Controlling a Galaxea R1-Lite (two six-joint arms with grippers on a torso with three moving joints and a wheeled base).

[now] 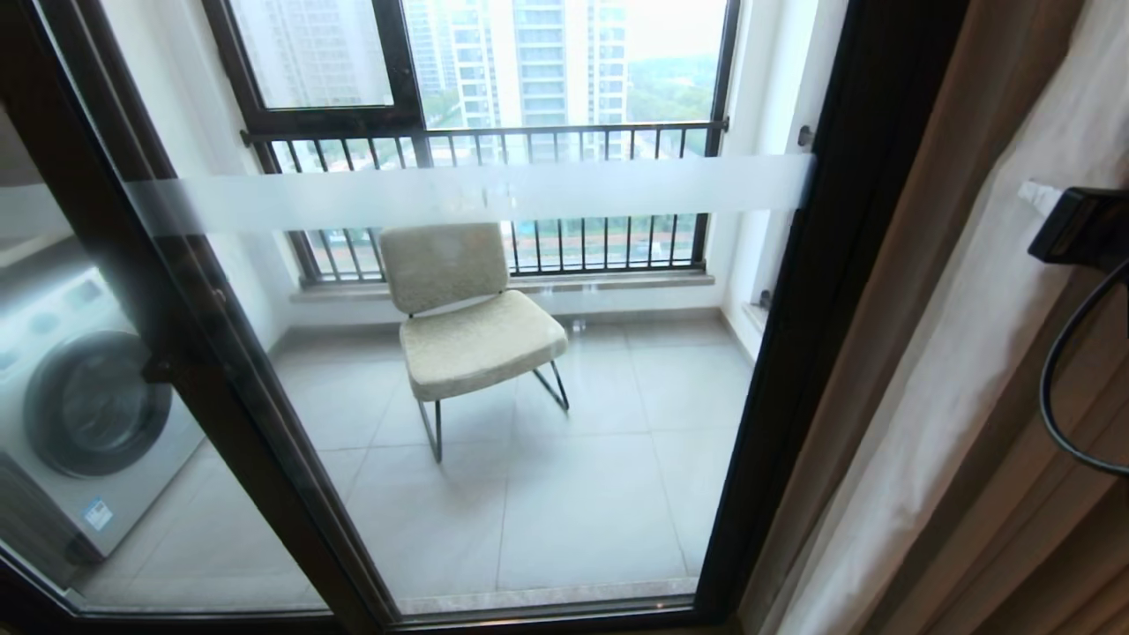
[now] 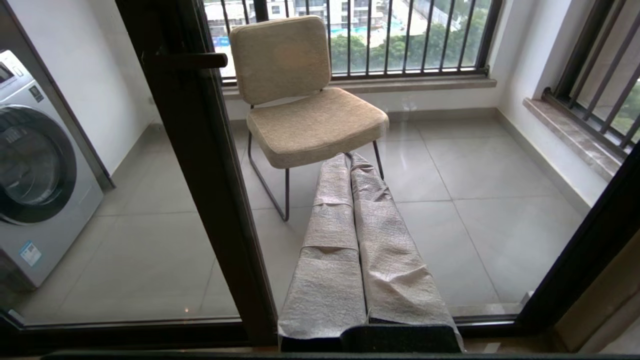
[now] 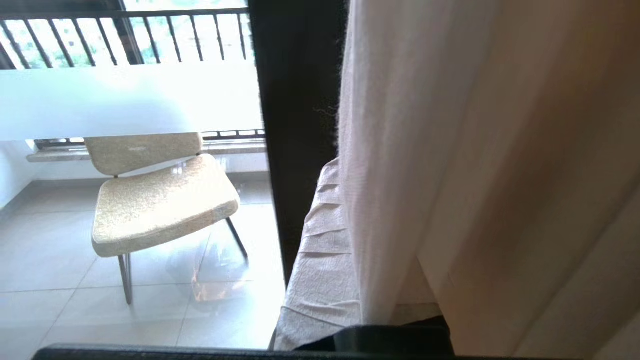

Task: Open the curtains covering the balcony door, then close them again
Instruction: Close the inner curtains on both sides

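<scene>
The curtains are gathered at the right side of the balcony door (image 1: 476, 190), whose glass with its frosted band stands uncovered. A sheer white layer (image 1: 961, 370) hangs between thick beige folds (image 1: 1072, 529). My right arm (image 1: 1080, 225) reaches into them at the far right. In the right wrist view the right gripper (image 3: 345, 172) is shut on the sheer curtain (image 3: 400, 150), which runs down between its fingers and hides one of them; the beige layer (image 3: 550, 175) hangs just beyond. The left gripper (image 2: 348, 159) is shut and empty, held low and pointing at the glass.
Behind the glass a beige chair (image 1: 467, 326) stands on the tiled balcony floor, with a washing machine (image 1: 79, 397) at the left and a black-framed window with railing bars (image 1: 494, 141) at the back. The door's black frame (image 1: 794, 353) and handle (image 2: 195, 61) are close by.
</scene>
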